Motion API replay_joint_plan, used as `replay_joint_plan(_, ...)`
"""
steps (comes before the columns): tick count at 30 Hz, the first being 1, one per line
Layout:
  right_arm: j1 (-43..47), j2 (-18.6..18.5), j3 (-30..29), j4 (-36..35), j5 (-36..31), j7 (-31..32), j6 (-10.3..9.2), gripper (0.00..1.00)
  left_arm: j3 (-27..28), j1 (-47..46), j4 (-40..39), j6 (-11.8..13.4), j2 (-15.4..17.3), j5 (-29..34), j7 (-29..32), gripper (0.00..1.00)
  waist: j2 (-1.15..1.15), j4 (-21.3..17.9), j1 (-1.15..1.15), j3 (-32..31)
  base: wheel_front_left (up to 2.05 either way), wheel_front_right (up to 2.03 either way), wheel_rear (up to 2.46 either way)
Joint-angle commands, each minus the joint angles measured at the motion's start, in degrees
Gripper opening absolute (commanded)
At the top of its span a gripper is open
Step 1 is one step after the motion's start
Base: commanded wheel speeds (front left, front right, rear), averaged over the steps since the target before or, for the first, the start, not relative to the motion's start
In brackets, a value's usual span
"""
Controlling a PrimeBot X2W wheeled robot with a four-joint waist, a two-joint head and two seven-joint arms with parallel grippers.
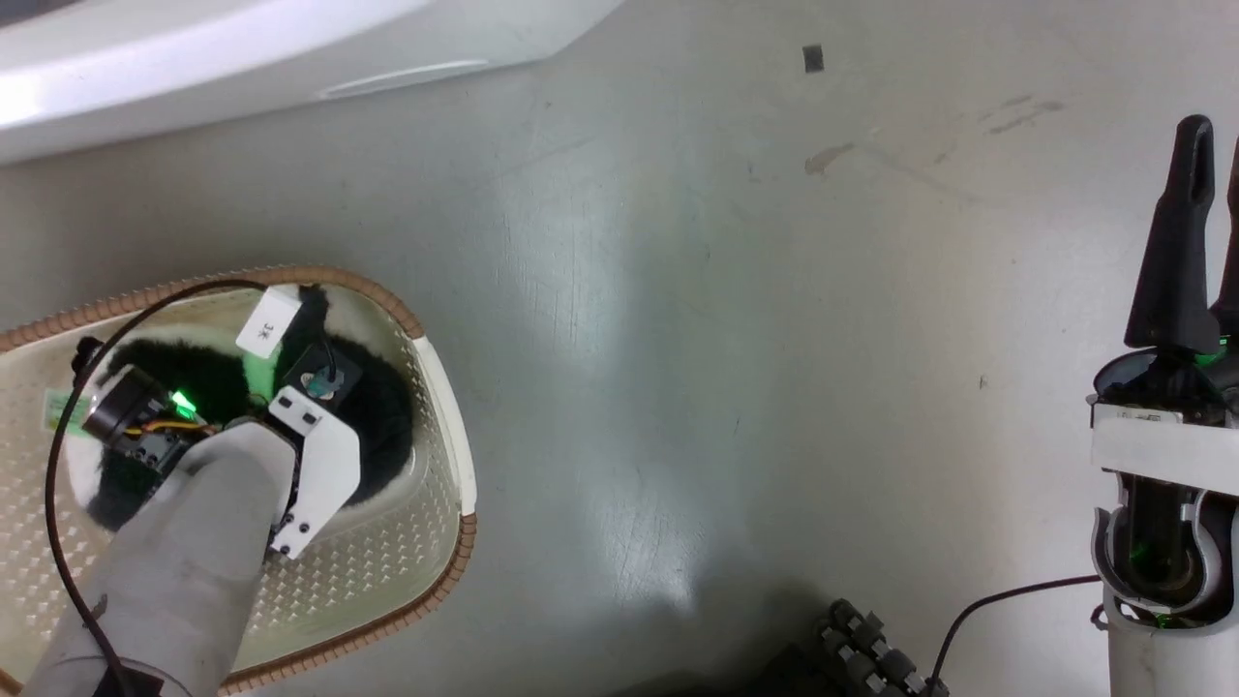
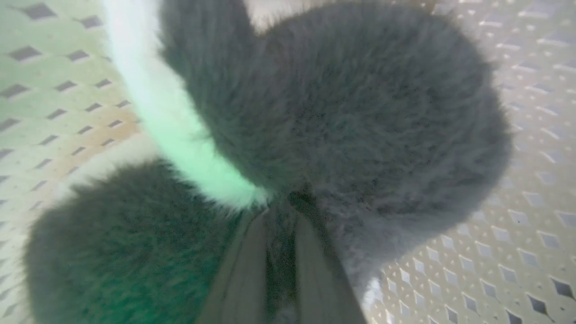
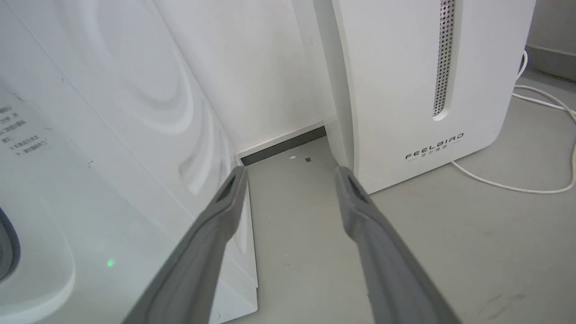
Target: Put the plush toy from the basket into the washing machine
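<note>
The left hand [image 2: 281, 208], fingers nearly together, pinches the plush toy [image 2: 351, 112] inside the basket [image 2: 517, 252]; the right hand [image 3: 290, 175] gapes wide, empty.

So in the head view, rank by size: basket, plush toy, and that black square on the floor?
1. basket
2. plush toy, partly hidden by the left arm, yet clearly smaller
3. black square, tiny by comparison

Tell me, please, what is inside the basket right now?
The plush toy lies inside the basket, with the left gripper closed in its fur. Whatever lies beneath the toy is covered.
</note>
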Motion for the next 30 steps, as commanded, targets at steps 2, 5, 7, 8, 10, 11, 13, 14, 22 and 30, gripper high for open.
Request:
replay_joint_plan(2,-0.4,-0.1,-0.1,0.1,-0.5,-0.5,-0.04,1.00,0.3,2.2,1.2,0.0,0.0,-1.1,0.4,0.00,0.00,0.3,0.00,-1.5,0.00,0.00,0.00)
replay_joint_plan(5,0.1,-0.1,0.0,0.6,-1.1,-0.5,-0.04,1.00,1.0,3.0,1.2,0.1,-1.0,-2.4,-0.5,0.00,0.00,0.9,0.00,-3.8,0.00,0.00,0.00)
replay_joint_plan(7,0.5,-0.1,-0.1,1.0,-1.4,-0.5,-0.04,1.00,1.4,3.5,1.2,0.2,-1.9,-3.2,-1.8,0.00,0.00,1.6,0.00,-5.6,0.00,0.00,0.00)
replay_joint_plan(8,0.8,-0.1,-0.1,1.1,-1.7,-0.5,-0.04,1.00,1.5,3.7,1.2,0.2,-2.4,-3.6,-2.0,0.00,0.00,1.9,0.00,-6.4,0.00,0.00,0.00)
replay_joint_plan(10,1.4,-0.1,0.1,1.6,-2.2,-0.5,-0.04,1.00,1.7,4.4,1.2,0.3,-3.2,-4.2,-2.9,0.00,0.00,2.7,0.00,-8.5,0.00,0.00,0.00)
replay_joint_plan(11,1.8,-0.1,0.2,1.9,-2.4,-0.5,-0.04,1.00,1.8,4.8,1.2,0.4,-3.5,-4.6,-3.3,0.00,0.00,3.0,0.00,-9.4,0.00,0.00,0.00)
replay_joint_plan(13,2.5,-0.1,0.2,2.4,-2.9,-0.5,-0.04,1.00,1.9,5.6,1.2,0.4,-4.4,-5.1,-4.7,0.00,0.00,3.8,0.00,-11.4,0.00,0.00,0.00)
replay_joint_plan(14,2.8,-0.1,0.2,2.6,-3.2,-0.5,-0.04,1.00,2.0,5.9,1.2,0.4,-4.8,-5.5,-5.4,0.00,0.00,4.2,0.00,-12.2,0.00,0.00,0.00)
replay_joint_plan(22,6.1,-0.1,-0.4,4.6,-5.4,-0.5,-0.04,1.00,3.8,10.0,1.2,1.0,-8.2,-8.9,-11.3,0.00,0.00,7.6,0.00,-19.5,0.00,0.00,0.00)
replay_joint_plan(30,9.6,-0.1,-0.8,5.8,-7.0,-0.5,-0.04,1.00,4.7,14.1,1.1,1.2,-10.6,-11.5,-16.7,0.00,0.00,10.5,0.00,-26.7,0.00,0.00,0.00)
